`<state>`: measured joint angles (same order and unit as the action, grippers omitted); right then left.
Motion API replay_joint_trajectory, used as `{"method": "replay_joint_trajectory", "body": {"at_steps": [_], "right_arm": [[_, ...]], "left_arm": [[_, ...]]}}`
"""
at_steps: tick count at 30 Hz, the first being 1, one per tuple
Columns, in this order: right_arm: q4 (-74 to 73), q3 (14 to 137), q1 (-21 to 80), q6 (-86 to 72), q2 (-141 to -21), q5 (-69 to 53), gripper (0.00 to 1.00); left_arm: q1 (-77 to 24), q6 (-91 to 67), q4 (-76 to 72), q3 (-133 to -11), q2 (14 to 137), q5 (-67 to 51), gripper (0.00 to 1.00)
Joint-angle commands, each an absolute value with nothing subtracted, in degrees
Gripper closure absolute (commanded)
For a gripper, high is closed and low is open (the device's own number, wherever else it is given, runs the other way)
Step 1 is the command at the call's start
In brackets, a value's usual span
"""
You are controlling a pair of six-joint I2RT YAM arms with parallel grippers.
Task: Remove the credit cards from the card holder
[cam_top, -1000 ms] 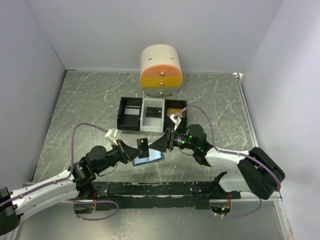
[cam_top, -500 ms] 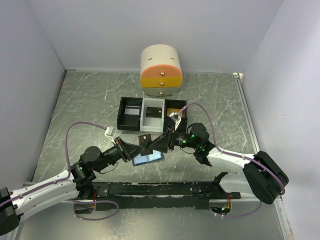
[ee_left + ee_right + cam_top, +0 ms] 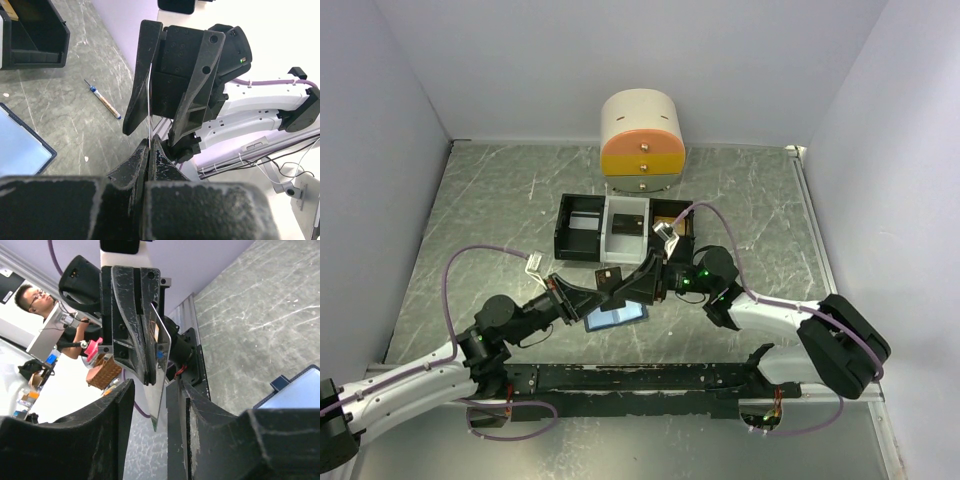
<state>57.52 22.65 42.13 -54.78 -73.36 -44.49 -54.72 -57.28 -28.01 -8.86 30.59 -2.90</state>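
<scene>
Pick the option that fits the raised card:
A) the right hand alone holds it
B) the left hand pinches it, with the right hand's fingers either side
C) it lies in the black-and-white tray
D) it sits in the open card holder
B: the left hand is shut on the lower edge of the credit card, the right hand straddles it, and the card holder lies open below.

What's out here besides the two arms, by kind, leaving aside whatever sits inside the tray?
card holder: 1
credit card, pinched in the left hand: 1
tray: 1
drawer box: 1
syringe: 1
Total: 5
</scene>
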Motion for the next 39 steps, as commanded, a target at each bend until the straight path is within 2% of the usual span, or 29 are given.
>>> {"method": "replay_joint_trajectory", "body": {"at_steps": [1, 10, 14, 22, 26, 29, 37, 39], "right_arm": [[63.7, 23.0, 42.3, -57.3, -73.9, -45.2, 0.61], [63.3, 25.1, 42.3, -57.8, -74.8, -46.1, 0.76], [64.8, 25.4, 42.4, -58.9, -75.5, -47.5, 0.87], [64.7, 24.6, 42.4, -58.6, -75.0, -47.4, 0.99], [63.5, 24.8, 42.4, -58.1, -74.7, -47.1, 1.0], [62.1, 24.9, 42.4, -57.2, -74.1, -46.1, 1.0], [52.9, 25.8, 42.4, -51.8, -70.3, -42.1, 1.0], [49.0, 26.5, 42.4, -49.4, -69.3, -40.6, 1.0]], "left_arm": [[-55.0, -57.0, -29.4, -8.4, 29.7, -4.5, 0.93], [-55.0, -56.6, -30.5, -8.3, 30.4, -6.1, 0.93], [-55.0, -56.5, -32.1, -8.3, 31.6, -6.7, 0.93], [-55.0, -56.9, -32.9, -8.1, 32.3, -6.7, 0.93], [-55.0, -56.7, -31.5, -8.2, 31.7, -6.4, 0.93], [-55.0, -56.5, -29.6, -8.5, 31.1, -6.0, 0.85], [-55.0, -54.6, -19.0, -11.5, 30.5, -3.9, 0.47], [-55.0, -53.8, -13.0, -13.2, 30.2, -2.3, 0.41]]}}
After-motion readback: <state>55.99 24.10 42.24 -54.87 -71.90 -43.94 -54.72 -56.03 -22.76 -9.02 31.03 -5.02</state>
